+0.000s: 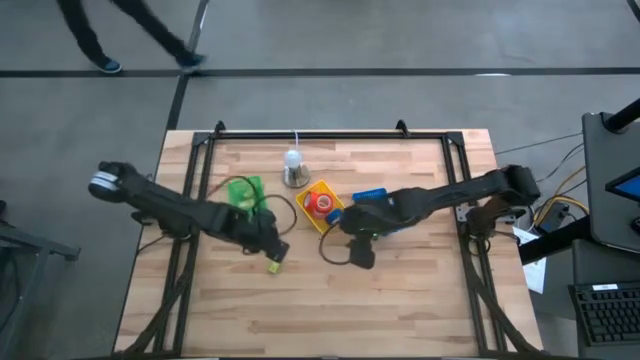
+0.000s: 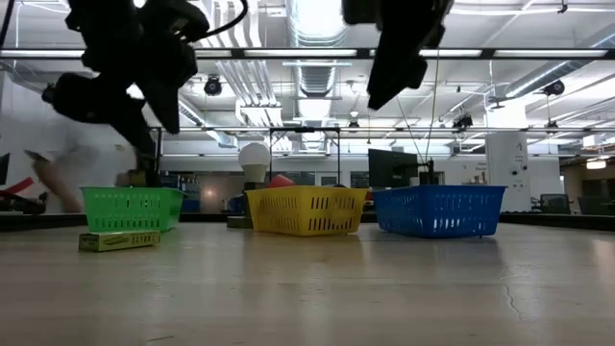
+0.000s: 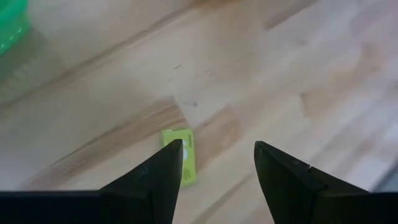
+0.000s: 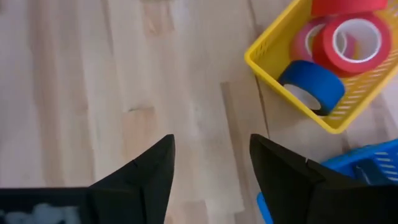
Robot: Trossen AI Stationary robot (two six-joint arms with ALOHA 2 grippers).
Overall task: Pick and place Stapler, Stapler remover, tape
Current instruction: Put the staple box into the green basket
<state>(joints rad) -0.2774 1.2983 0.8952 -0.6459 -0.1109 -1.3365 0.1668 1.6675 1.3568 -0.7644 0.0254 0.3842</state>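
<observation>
On the wooden surface (image 1: 400, 300) three small baskets stand in a row. The yellow basket (image 4: 267, 65) is in the middle, and it holds the tape rolls. The blue tape roll (image 4: 311, 87) lies on its side at the near wall of the basket, with a pale, yellowish core. Beside it, deeper in the basket, stands a red tape roll (image 4: 351, 40) with a white inner ring, and a further red to orange roll is behind it, partly hidden. All the rolls are far smaller than the basket.

The blue basket (image 2: 439, 211) is just beside the yellow one, on the side of the right arm. The green basket (image 2: 130, 209) is on the side of the left arm. A small yellow-green flat box (image 3: 181, 158) lies alone on the bare wood, apart from the green basket; I cannot tell what it is.

The left tool (image 3: 217, 165) hangs above the surface, over this small box, with its fingers spread and nothing between them. The right tool (image 4: 211, 162) hangs over bare wood near the corner of the yellow basket, its fingers also spread and empty.

A white lamp bulb on a metal base (image 1: 294, 168) stands behind the baskets. On the floor beyond the surface, the legs of a person (image 1: 100, 40) are visible.
</observation>
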